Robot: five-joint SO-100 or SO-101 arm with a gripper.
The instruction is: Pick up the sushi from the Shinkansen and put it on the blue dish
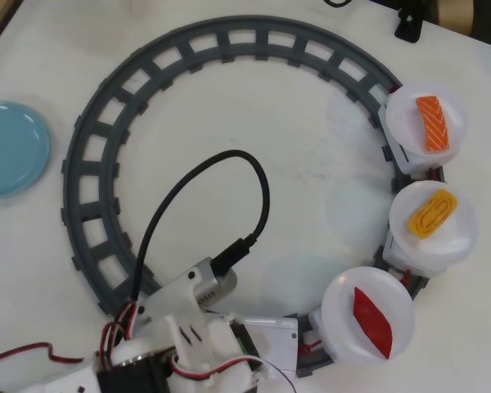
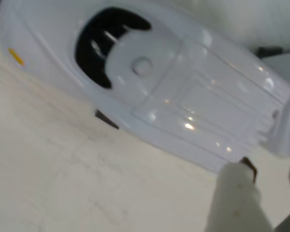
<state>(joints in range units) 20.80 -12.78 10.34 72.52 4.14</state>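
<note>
That glossy red sushi [image 1: 371, 322] looks light, stiff and slippery, so I'd pinch its long edges, though I can't tell my gripper's [image 2: 261, 193] state.

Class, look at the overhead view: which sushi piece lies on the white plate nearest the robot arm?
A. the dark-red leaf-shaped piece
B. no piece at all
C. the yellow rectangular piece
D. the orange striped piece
A: the dark-red sushi lies on the lowest white plate, next to the arm; the orange piece and yellow piece ride farther up the track.
</note>
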